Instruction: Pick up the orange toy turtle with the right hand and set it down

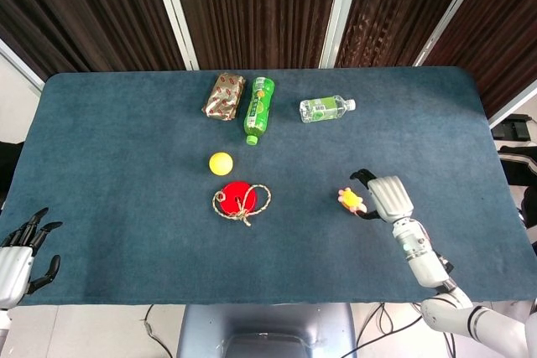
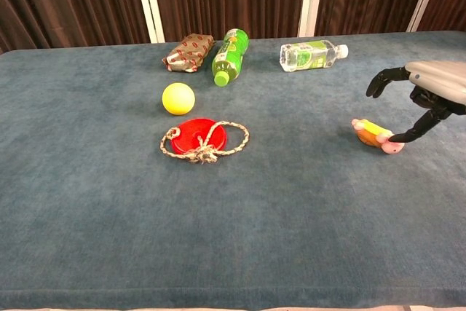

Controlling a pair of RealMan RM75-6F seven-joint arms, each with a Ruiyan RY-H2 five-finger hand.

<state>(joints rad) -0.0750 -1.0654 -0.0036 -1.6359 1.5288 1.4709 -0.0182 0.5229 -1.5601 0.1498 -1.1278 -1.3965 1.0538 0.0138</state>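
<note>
A robot test lab, staged rather than lived in.

One table (image 1: 101,207) covered in dark blue felt stands before dark ribbed wall panels (image 1: 252,6) with pale strips between them. Loose cables (image 1: 382,320) hang below the front edge (grey floor beneath), and unrelated small props sit scattered across the cloth.

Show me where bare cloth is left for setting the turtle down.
Bare: the near strip in front of the red disc, and the right end beyond the right hand. Crowded: the far middle, around the green bottle, clear bottle and wrapped packet.
</note>
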